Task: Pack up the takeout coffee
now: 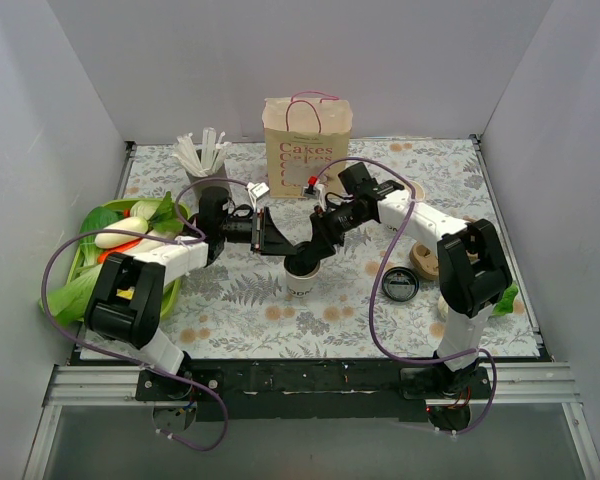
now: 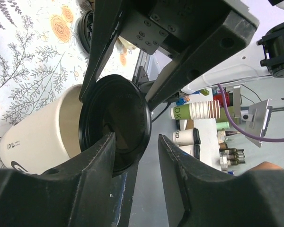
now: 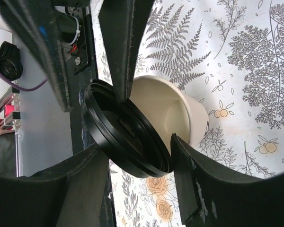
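Note:
The takeout coffee cup (image 1: 301, 282) stands on the floral cloth at mid-table, white with dark print, its mouth partly covered. Its round black lid (image 3: 128, 137) hangs tilted right at the cup's rim. My right gripper (image 3: 136, 143) spans the lid, a finger against each side of it, closing on it. My left gripper (image 2: 136, 137) is open; its fingers straddle the lid's edge (image 2: 116, 127) with a gap. In the top view the two grippers meet just above the cup, left (image 1: 278, 238) and right (image 1: 310, 258). The cup's side (image 2: 42, 137) shows behind the lid.
A paper bag (image 1: 307, 135) printed "Cakes" stands upright at the back centre. A green tray (image 1: 170, 290) of vegetables sits at the left, and a holder of white sticks (image 1: 205, 160) at the back left. A separate flat black lid (image 1: 400, 285) and a brown object (image 1: 425, 262) lie at the right.

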You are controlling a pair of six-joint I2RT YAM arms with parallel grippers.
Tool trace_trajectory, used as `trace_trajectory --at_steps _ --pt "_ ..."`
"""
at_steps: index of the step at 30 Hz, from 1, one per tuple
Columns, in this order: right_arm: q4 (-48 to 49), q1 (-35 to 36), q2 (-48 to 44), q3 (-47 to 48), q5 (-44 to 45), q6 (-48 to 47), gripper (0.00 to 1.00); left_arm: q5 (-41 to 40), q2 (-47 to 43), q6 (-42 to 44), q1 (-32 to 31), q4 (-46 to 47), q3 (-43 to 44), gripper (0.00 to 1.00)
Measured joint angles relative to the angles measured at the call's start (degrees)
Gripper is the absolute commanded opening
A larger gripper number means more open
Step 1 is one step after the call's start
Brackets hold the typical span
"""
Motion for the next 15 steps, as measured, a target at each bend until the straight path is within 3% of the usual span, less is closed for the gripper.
trace_trajectory --at_steps 15 --pt "1.09 1.09 0.00 1.92 6.08 2.34 0.56 -7.56 -4.66 13.38 0.00 -12.98 2.40 0.45"
